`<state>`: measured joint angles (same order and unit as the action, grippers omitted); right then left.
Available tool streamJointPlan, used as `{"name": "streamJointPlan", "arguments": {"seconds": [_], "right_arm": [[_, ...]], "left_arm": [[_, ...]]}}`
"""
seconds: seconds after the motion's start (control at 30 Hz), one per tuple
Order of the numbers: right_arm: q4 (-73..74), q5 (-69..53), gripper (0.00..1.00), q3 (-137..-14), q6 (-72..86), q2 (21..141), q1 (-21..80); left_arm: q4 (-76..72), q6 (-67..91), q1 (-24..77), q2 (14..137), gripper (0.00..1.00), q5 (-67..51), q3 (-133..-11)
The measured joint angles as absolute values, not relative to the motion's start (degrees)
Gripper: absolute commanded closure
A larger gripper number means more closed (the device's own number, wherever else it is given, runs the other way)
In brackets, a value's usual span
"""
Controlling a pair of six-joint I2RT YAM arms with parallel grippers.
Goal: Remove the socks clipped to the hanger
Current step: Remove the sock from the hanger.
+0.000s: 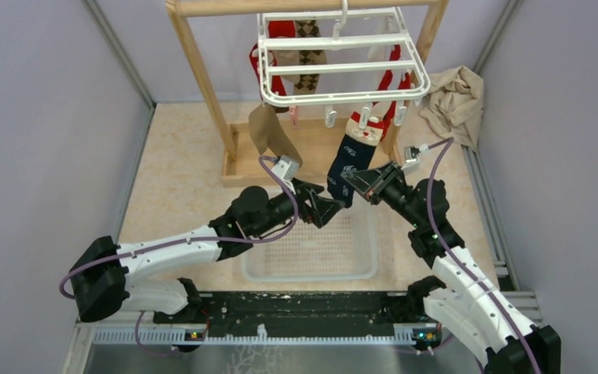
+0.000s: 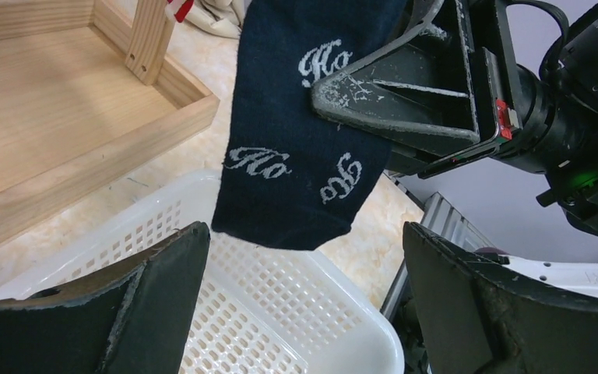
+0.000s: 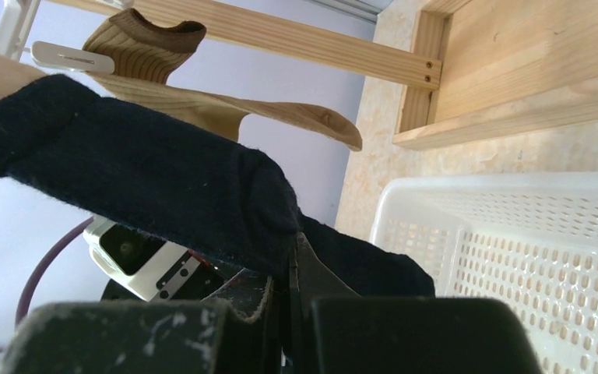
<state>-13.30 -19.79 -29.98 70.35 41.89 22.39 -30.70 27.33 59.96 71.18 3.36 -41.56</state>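
hanger [image 1: 342, 68]: 1 | navy sock [image 1: 350, 165]: 1, at its 6 o'clock, pinched by right hand [image 1: 350, 178] | tan sock [image 1: 269, 132]: 1, 7 o'clock | left hand [image 1: 332, 207]: spread | basket [image 1: 311, 276]: 1

The table [image 1: 179, 179] has a pale, speckled beige top. The wooden frame [image 1: 233, 165] stands on its far half, with its tray-like base flat on the surface, and a crumpled tan cloth [image 1: 453, 101] lies heaped in the far right corner beside it. A white perforated basket [image 1: 311, 276] sits nearer, just in front of the frame's base, and a black rail [image 1: 304, 308] runs along the near edge.
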Motion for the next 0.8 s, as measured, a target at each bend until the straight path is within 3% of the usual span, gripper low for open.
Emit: {"name": "streamJointPlan", "arguments": {"seconds": [0.13,0.23,0.53,0.7,0.8], "right_arm": [[-16.78,-20.8,1.0,-29.17,72.12,43.7,22.39],[-18.61,-21.32,1.0,-27.73,73.58,44.42,22.39],[-19.11,-22.68,1.0,-27.03,75.13,44.38,22.39],[-19.11,-22.81,1.0,-27.03,75.16,44.31,22.41],[-19.11,-22.81,0.85,-27.03,75.13,44.27,22.41]], "left_arm": [[-32.29,26.37,59.88,73.47,0.01,2.63,-42.65],[-33.52,25.96,59.55,75.29,0.08,2.04,-43.83],[-36.03,26.17,57.71,77.69,0.87,-1.58,-44.77],[-36.07,26.09,57.34,77.82,0.92,-3.44,-45.87],[-35.83,26.28,56.97,77.82,0.92,-4.27,-46.0]]}}
